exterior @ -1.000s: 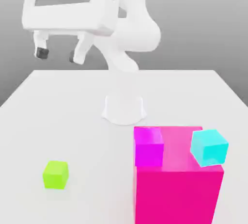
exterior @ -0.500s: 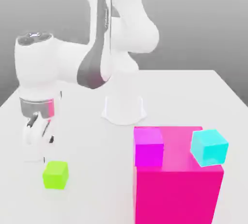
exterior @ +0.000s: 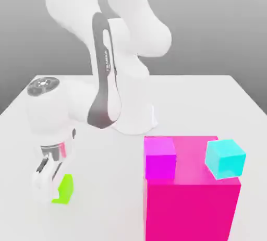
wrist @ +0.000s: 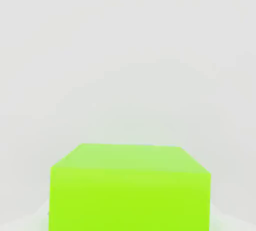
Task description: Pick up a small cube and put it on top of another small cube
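The small cube, plain lime green, rests on the white table near the front, toward the exterior view's left. My gripper has come down over it, and a white finger hides the cube's left part. The jaws stand closed against the cube's sides while it still sits on the table. In the hand view the small cube looms large and close, with white table behind it.
A big pink block stands at the front on the exterior view's right. A magenta small cube and a cyan small cube sit on top of it. The arm's white base stands mid-table.
The arm has swung down from high above the table's back left to the lime cube. The jaws, open earlier, have closed on it. The cubes have not moved.
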Robot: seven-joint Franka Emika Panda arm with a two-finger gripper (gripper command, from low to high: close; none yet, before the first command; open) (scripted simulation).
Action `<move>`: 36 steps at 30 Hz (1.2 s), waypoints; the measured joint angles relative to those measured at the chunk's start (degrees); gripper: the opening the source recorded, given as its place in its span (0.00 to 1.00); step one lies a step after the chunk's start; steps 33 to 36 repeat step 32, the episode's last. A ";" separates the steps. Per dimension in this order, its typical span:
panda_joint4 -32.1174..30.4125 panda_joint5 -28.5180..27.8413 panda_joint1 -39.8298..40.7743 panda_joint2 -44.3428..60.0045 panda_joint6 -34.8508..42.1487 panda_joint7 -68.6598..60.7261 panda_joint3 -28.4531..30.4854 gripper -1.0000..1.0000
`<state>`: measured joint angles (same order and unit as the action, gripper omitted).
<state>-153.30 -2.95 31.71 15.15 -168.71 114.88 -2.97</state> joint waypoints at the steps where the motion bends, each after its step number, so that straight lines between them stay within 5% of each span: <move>1: -0.29 0.41 0.28 -1.71 1.40 -0.31 -0.37 0.00; 6: -0.25 0.93 -0.06 -9.85 9.73 -0.73 -1.64 0.00; 22: 25.07 5.34 -18.19 -24.22 49.12 -2.19 -12.11 0.00; 26: 23.47 5.64 -19.64 -22.86 46.18 -2.15 -13.69 0.00; 27: 22.34 5.51 -19.59 -22.09 44.31 -2.02 -13.97 1.00; 36: 22.34 5.51 -19.59 -22.09 44.31 -2.02 -13.97 1.00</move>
